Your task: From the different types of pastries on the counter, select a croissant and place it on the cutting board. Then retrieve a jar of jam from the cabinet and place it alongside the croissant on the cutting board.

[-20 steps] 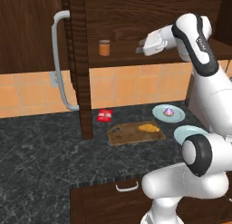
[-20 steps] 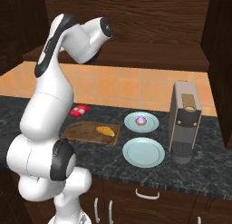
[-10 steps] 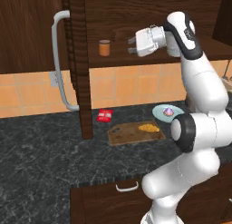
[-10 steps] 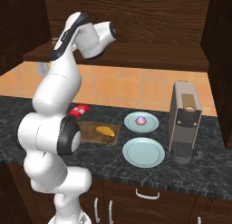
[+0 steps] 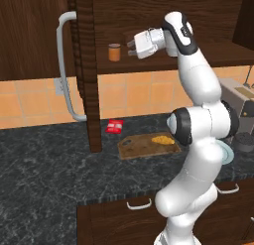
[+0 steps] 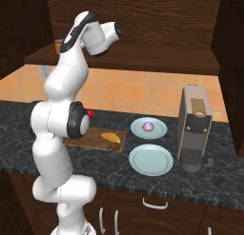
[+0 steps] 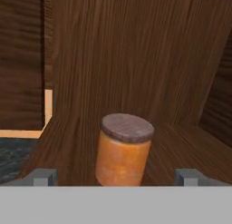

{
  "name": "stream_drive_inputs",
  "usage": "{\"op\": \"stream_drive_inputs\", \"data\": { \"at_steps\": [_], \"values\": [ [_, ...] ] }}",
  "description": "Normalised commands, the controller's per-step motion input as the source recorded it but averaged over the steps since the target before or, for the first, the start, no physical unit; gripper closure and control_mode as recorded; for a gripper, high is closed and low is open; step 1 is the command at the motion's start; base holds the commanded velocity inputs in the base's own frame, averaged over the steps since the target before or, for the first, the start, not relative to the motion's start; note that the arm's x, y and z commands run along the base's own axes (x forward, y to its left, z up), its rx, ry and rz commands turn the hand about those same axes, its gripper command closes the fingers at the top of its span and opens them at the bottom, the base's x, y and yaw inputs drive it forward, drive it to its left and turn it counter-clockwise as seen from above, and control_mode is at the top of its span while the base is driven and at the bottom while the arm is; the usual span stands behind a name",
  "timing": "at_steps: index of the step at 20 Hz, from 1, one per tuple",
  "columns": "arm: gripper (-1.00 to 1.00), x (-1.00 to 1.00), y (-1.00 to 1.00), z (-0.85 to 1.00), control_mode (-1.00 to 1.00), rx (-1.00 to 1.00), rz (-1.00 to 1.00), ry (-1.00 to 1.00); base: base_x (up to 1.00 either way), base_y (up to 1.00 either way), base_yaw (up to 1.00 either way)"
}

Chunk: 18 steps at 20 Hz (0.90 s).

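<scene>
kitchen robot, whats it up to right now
The white arm has its end effector raised to the open cabinet, jaws open and empty, pointed at the jar of jam standing upright on the shelf. In the hand view the jar sits between the two fingertips, not yet gripped. Down on the counter, the croissant already lies on the cutting board, so the jam is what remains to fetch.

— What am I seeing up top?
— The jar of jam [image 5: 114, 52] is standing on the cabinet [image 5: 163, 21] shelf, left of my gripper [image 5: 131, 47].
— And below?
— The croissant [image 5: 162, 139] is lying on the cutting board [image 5: 141, 147], on the counter [image 5: 44, 179].
</scene>
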Motion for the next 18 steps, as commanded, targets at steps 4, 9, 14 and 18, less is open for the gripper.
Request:
{"op": "stream_drive_inputs", "data": {
  "at_steps": [4, 9, 14, 18],
  "values": [
    [-1.00, 0.57, 0.19, -0.16, -1.00, 0.00, 0.12, 0.00, 0.00, 0.00, 0.00],
    [-1.00, 0.37, 0.17, -0.03, -1.00, 0.00, 0.15, 0.01, 0.00, 0.00, 0.00],
    [-1.00, 0.45, 0.26, -0.05, -1.00, 0.00, 0.17, 0.04, 0.00, 0.00, 0.00],
    [-1.00, 0.39, 0.24, -0.06, -1.00, 0.01, 0.18, 0.06, 0.00, 0.00, 0.00]
  ]
}}
